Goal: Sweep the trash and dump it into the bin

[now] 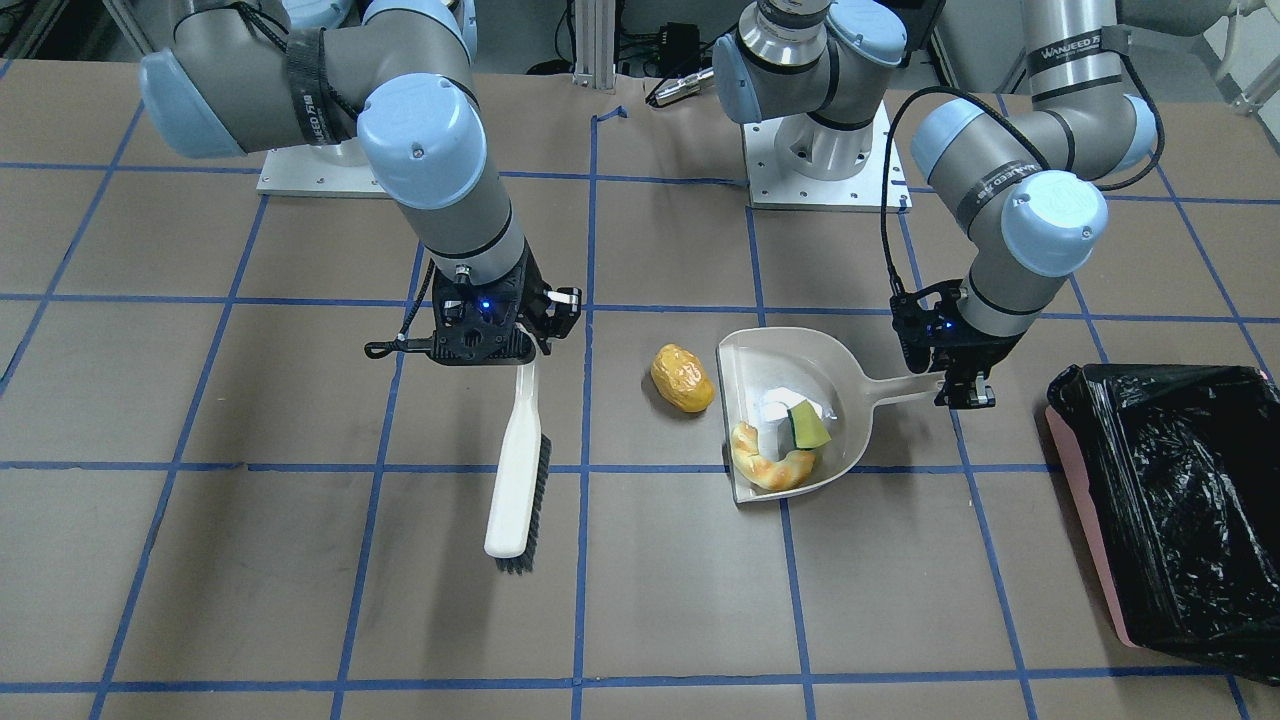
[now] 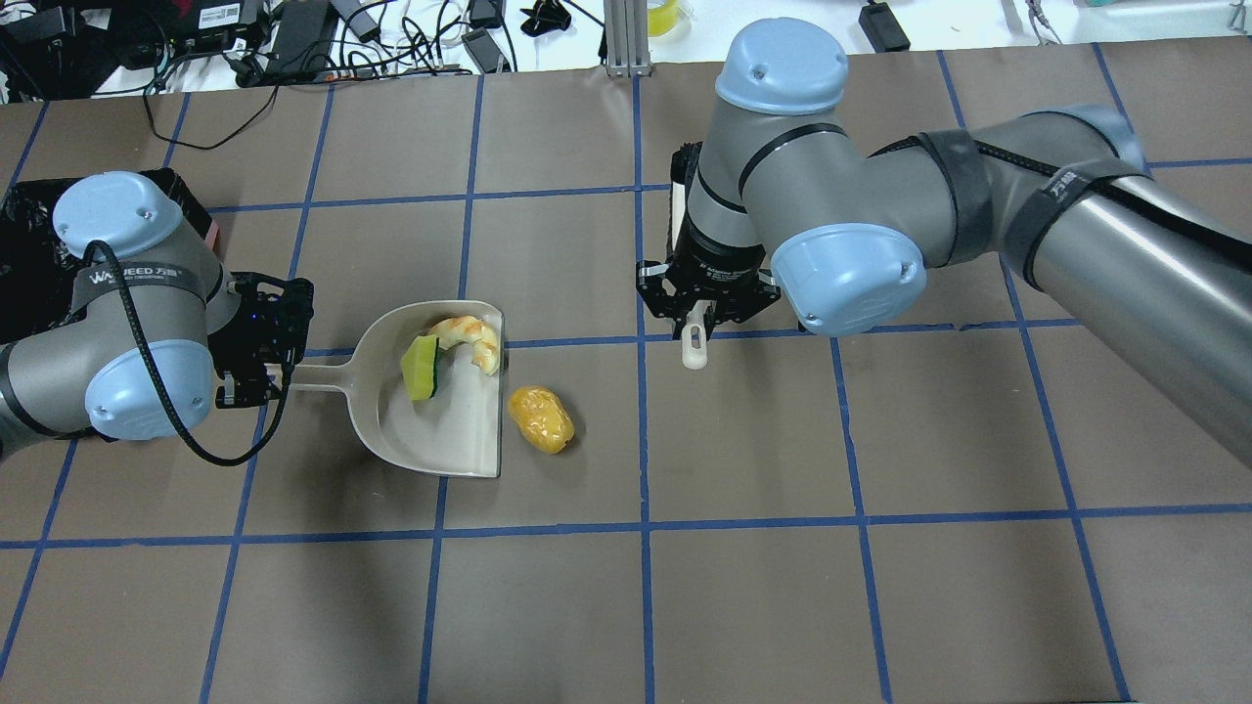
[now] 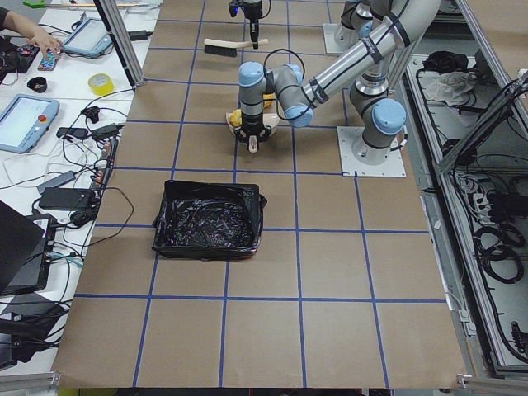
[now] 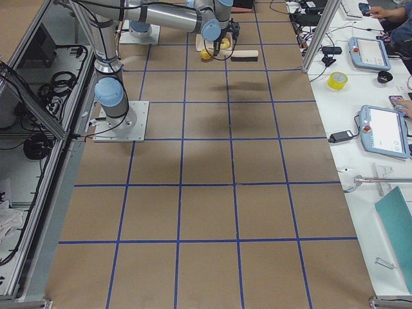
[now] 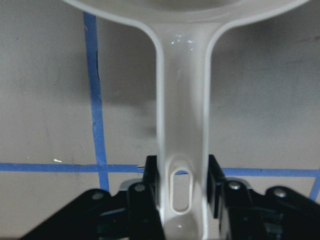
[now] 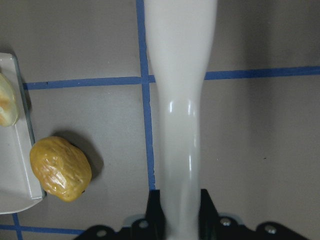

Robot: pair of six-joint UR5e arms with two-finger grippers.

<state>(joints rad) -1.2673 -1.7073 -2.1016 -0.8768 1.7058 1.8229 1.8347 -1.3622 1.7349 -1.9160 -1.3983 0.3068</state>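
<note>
My left gripper point(image 1: 967, 385) is shut on the handle of the cream dustpan point(image 1: 790, 360); the wrist view shows its fingers point(image 5: 152, 172) clamping the handle end. The tan bread crescent point(image 1: 770, 462) and the yellow-green sponge wedge point(image 1: 808, 427) lie inside the pan. The glossy potato lump point(image 1: 682, 379) lies on the table just outside the pan's open mouth. My right gripper point(image 1: 520, 345) is shut on the handle of the cream brush point(image 1: 517, 470), about a grid square from the potato. The pink bin point(image 1: 1170, 510) with its black bag stands beyond the pan's handle.
The table is brown with a blue tape grid. The two arm bases point(image 1: 820, 170) stand along the robot's side. Cables and power bricks point(image 2: 293, 39) lie past the far edge. A side bench holds tablets and a tape roll point(image 3: 101, 83).
</note>
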